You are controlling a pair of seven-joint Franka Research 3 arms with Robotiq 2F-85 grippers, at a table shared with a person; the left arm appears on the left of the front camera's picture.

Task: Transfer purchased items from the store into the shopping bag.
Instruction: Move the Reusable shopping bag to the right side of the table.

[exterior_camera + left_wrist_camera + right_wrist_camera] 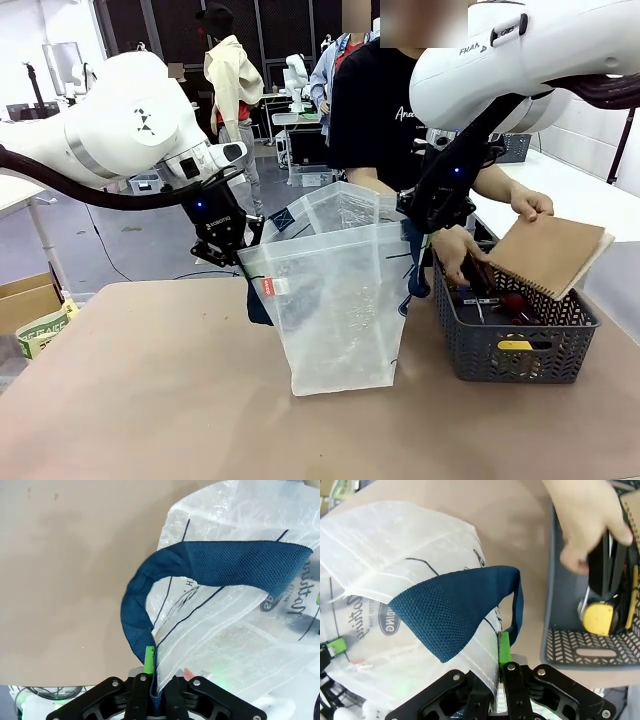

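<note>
Between the left gripper's (152, 682) closed jaws sit a navy woven strap (225, 565) and the crinkled film of the shopping bag (335, 300), a translucent plastic tote standing open on the smooth tan table (140, 380). Beyond those jaws the strap arcs in a flat, mesh-textured loop. At the bag's opposite rim the right gripper (501, 680) is clamped likewise on film and the other strap (455, 610), 1 green pad (504, 647) showing. Just beside that gripper stands the store (515, 345), a dark grey rectangular basket with diamond-mesh walls. 1 hand (458, 252) of the person reaches inside it; the other hand (530, 204) holds a spiral-bound notebook with a brown kraft cover (550, 252) tilted above it. A round yellow piece (598, 619) lies inside.
</note>
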